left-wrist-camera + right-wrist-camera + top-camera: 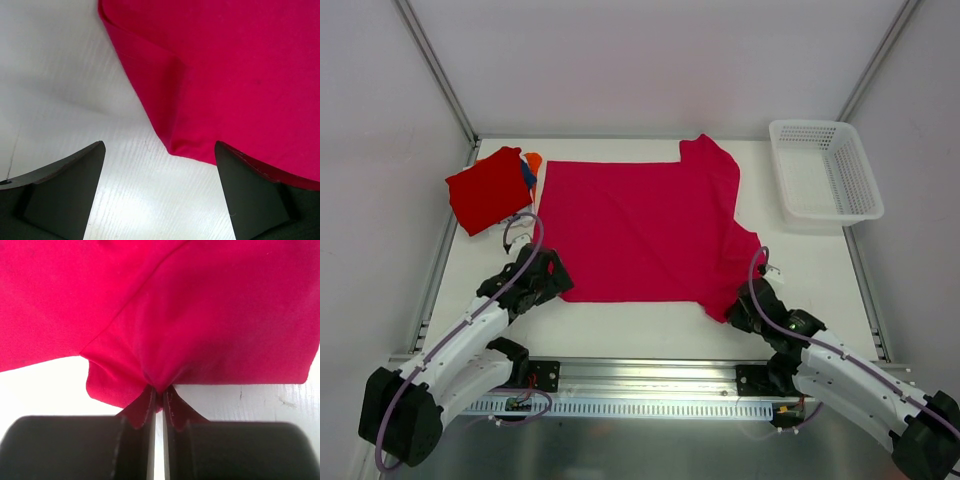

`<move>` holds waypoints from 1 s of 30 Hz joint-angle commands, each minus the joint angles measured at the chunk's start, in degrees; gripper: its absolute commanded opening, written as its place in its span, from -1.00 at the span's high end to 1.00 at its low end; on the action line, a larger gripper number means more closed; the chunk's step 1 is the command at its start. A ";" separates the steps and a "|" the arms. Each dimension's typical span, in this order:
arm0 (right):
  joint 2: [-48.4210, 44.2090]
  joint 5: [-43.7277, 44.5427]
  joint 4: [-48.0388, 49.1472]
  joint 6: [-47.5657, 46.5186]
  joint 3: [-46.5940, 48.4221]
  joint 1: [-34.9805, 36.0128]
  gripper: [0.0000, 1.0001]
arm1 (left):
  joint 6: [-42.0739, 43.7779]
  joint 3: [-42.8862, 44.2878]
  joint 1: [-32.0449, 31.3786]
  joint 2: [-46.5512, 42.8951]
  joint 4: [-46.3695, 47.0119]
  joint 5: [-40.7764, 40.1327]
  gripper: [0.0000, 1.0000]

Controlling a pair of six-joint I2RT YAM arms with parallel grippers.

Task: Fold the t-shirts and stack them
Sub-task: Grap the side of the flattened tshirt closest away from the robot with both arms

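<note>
While spread, magenta t-shirt lengthwise left-right

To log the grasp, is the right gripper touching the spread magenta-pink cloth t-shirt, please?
Touching. The right wrist view shows the right gripper closed on a bunched fold of the magenta-pink cloth t-shirt.

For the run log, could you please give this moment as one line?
left pincer open at magenta shirt corner | right pincer shut on its edge | red shirt folded, far-left
</note>
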 commanded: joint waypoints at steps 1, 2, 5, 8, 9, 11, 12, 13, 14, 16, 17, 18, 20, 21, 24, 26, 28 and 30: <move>-1.18 1.50 -2.25 -0.62 0.99 0.16 0.99 | -2.51 0.02 -0.66 2.44 1.68 -4.85 -0.83; -1.35 1.42 -2.34 -0.62 0.99 0.25 0.99 | -2.33 0.20 -0.66 3.23 2.39 -5.29 -0.77; -1.53 1.24 -2.69 -0.71 0.91 0.25 0.99 | -2.16 -0.06 -0.57 5.69 5.55 -4.86 -0.62; -2.41 1.50 -3.39 -0.70 0.82 0.25 0.99 | -1.81 0.02 -0.57 8.41 7.40 -5.12 -0.50; -3.02 1.68 -3.75 -0.71 0.73 0.25 0.99 | -1.80 0.37 -0.57 9.20 7.58 -4.95 -0.45; -3.46 1.94 -4.10 -0.71 0.55 0.25 0.99 | -1.63 0.46 -0.57 9.56 8.02 -5.29 -0.30; -3.64 2.12 -4.27 -0.71 0.47 0.25 0.99 | -1.63 0.46 -0.57 9.56 8.11 -5.30 -0.23; -3.90 2.12 -4.45 -0.71 0.38 0.25 0.99 | -1.63 0.46 -0.66 9.74 8.28 -5.38 -0.16; -3.90 2.21 -4.45 -0.71 0.38 0.25 0.99 | -1.63 0.55 -0.66 9.74 8.46 -5.38 -0.09; -3.64 2.12 -4.19 -0.70 0.20 0.25 0.99 | -1.45 0.81 -0.57 10.18 8.46 -5.38 0.02; -3.64 2.03 -4.01 -0.71 0.12 0.25 0.99 | -1.28 0.99 -0.66 10.61 8.46 -5.30 0.09; -3.47 2.12 -4.01 -0.71 0.11 0.25 0.99 | -1.28 1.08 -0.57 10.79 8.46 -5.38 0.24; -3.20 2.12 -3.84 -0.71 0.11 0.25 0.99 | -1.19 1.34 -0.66 11.32 8.46 -5.38 0.39; -3.20 2.12 -3.84 -0.71 0.11 0.25 0.99 | -1.10 1.51 -0.66 11.50 8.46 -5.30 0.44; -3.20 2.21 -3.92 -0.79 0.20 0.25 0.99 | -0.93 1.87 -0.66 12.20 8.54 -5.30 0.46; -3.20 2.21 -4.01 -0.88 0.20 0.25 0.99 | -1.01 2.04 -0.66 12.55 8.54 -5.38 0.46; -3.29 2.29 -4.10 -0.88 0.20 0.25 0.99 | -1.10 2.39 -0.57 12.81 8.54 -5.47 0.50; -3.20 2.29 -4.10 -1.06 0.29 0.25 0.99 | -1.10 2.66 -0.57 13.60 8.63 -5.73 0.49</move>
